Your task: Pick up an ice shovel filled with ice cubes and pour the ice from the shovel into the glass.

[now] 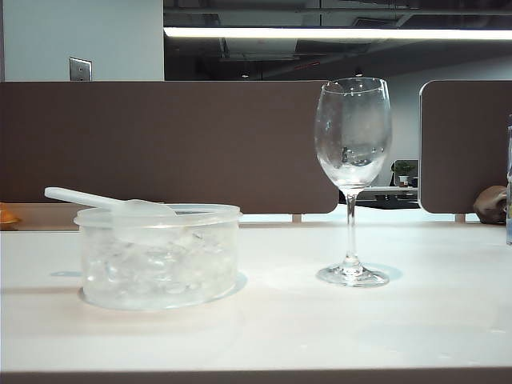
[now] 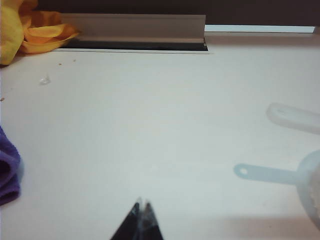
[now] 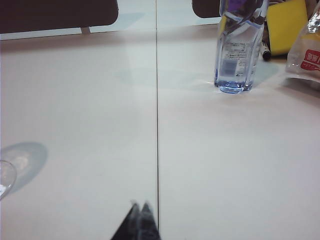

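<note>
The ice shovel (image 1: pixel 96 201) lies across the top of a round clear tub (image 1: pixel 160 256), its thin handle sticking out to the left. The tub is full of ice cubes (image 1: pixel 156 268). To its right the empty glass (image 1: pixel 353 144) stands upright. Neither gripper shows in the exterior view. My left gripper (image 2: pixel 141 205) is shut and empty over bare table; the shovel handle (image 2: pixel 292 117) and the tub rim (image 2: pixel 312 190) lie off to one side of it. My right gripper (image 3: pixel 140 206) is also shut and empty, with the edge of the glass foot (image 3: pixel 5 180) off to its side.
A water bottle (image 3: pixel 237 50), a yellow pad (image 3: pixel 286 25) and a snack packet (image 3: pixel 307 50) stand beyond the right gripper. A yellow cloth (image 2: pixel 25 27) and a purple cloth (image 2: pixel 7 170) lie near the left gripper. A brown partition (image 1: pixel 168 144) runs behind the table.
</note>
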`<action>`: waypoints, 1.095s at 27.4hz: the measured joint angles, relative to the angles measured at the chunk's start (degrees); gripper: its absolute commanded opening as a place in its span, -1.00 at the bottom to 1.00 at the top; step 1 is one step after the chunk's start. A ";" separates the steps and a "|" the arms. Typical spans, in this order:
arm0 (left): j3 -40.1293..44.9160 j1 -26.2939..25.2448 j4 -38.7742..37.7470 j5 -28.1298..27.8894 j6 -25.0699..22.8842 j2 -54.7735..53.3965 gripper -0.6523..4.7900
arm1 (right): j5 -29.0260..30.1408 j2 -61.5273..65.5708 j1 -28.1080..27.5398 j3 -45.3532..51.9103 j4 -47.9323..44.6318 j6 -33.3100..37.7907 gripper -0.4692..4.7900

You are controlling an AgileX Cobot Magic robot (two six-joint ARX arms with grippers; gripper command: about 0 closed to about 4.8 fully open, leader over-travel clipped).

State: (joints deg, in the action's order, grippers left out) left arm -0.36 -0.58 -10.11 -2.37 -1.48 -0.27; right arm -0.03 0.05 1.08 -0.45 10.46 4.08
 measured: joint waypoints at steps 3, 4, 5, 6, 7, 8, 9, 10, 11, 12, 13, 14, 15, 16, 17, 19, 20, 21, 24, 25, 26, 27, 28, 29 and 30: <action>0.00 0.00 0.00 0.00 0.00 0.00 -0.77 | 0.00 0.00 0.00 0.00 0.00 0.00 -0.84; 0.00 0.00 0.00 0.00 0.00 0.00 -0.77 | 0.00 0.00 0.00 0.00 0.00 0.00 -0.84; 0.00 0.00 0.00 0.00 0.00 0.00 -0.77 | 0.00 0.00 0.00 0.00 0.00 0.00 -0.84; 0.00 0.00 0.00 0.00 0.00 0.00 -0.77 | 0.00 0.00 0.00 0.00 0.00 0.00 -0.84; 0.00 0.00 0.00 0.00 0.00 0.00 -0.77 | 0.00 0.00 0.00 0.00 0.00 0.00 -0.84; 0.00 0.00 0.00 0.00 0.00 0.00 -0.77 | 0.00 0.00 0.00 0.00 0.00 0.00 -0.84; 0.00 0.00 0.00 0.00 0.00 0.00 -0.77 | 0.00 0.00 0.00 0.00 0.00 0.00 -0.84; 0.00 0.00 0.00 0.00 0.00 0.00 -0.77 | 0.00 0.00 0.00 0.00 0.00 0.00 -0.84; 0.00 0.00 0.00 0.00 0.00 0.00 -0.77 | 0.00 0.00 0.00 0.00 0.00 0.00 -0.84; 0.00 0.00 0.00 0.00 0.00 0.00 -0.77 | 0.00 0.00 0.00 0.00 0.00 0.00 -0.84; 0.00 0.00 0.00 0.00 0.00 0.00 -0.77 | 0.00 0.00 0.00 0.00 0.00 0.00 -0.84; 0.00 0.00 0.00 0.00 0.00 0.00 -0.77 | 0.00 0.00 0.00 0.00 0.00 0.00 -0.84; 0.00 0.00 0.00 0.00 0.00 0.00 -0.77 | 0.00 0.00 0.00 0.00 0.00 0.00 -0.84; 0.00 0.00 0.00 0.00 0.00 0.00 -0.77 | 0.00 0.00 0.00 0.00 0.00 0.00 -0.84; 0.00 0.00 0.00 0.00 0.00 0.00 -0.77 | 0.00 0.00 0.00 0.00 0.00 0.00 -0.84; 0.00 0.00 0.00 0.00 0.00 0.00 -0.77 | 0.00 0.00 0.00 0.00 0.00 0.00 -0.84; 0.00 0.00 0.00 0.00 0.00 0.00 -0.77 | 0.00 0.00 0.00 0.00 0.00 0.00 -0.84; 0.00 0.00 0.00 0.00 0.00 0.00 -0.77 | 0.00 0.00 0.00 0.00 0.00 0.00 -0.84; 0.00 0.00 0.00 0.00 0.00 0.00 -0.77 | 0.00 0.00 0.00 0.00 0.00 0.00 -0.84; 0.00 0.00 0.00 0.00 0.00 0.00 -0.77 | 0.00 0.00 0.00 0.00 0.00 0.00 -0.84; 0.00 0.00 0.00 0.00 0.00 0.00 -0.77 | 0.00 0.00 0.00 0.00 0.00 0.00 -0.84; 0.00 0.00 0.00 0.00 0.00 0.00 -0.77 | 0.00 0.00 0.00 0.00 -0.02 0.00 -0.84; 0.00 0.00 0.00 0.00 0.00 0.00 -0.77 | 0.20 0.00 0.00 0.00 -0.02 1.25 -0.84; 0.00 0.00 0.00 0.00 0.00 0.00 -0.77 | 0.28 0.00 0.00 -0.02 -0.02 2.32 -0.84; 0.00 0.00 0.00 0.00 0.00 0.00 -0.77 | 0.70 0.00 0.00 -0.15 0.15 5.66 -0.84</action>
State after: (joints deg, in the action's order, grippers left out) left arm -0.36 -0.58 -10.11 -2.37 -1.48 -0.27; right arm 0.67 0.05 1.08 -0.60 10.61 9.74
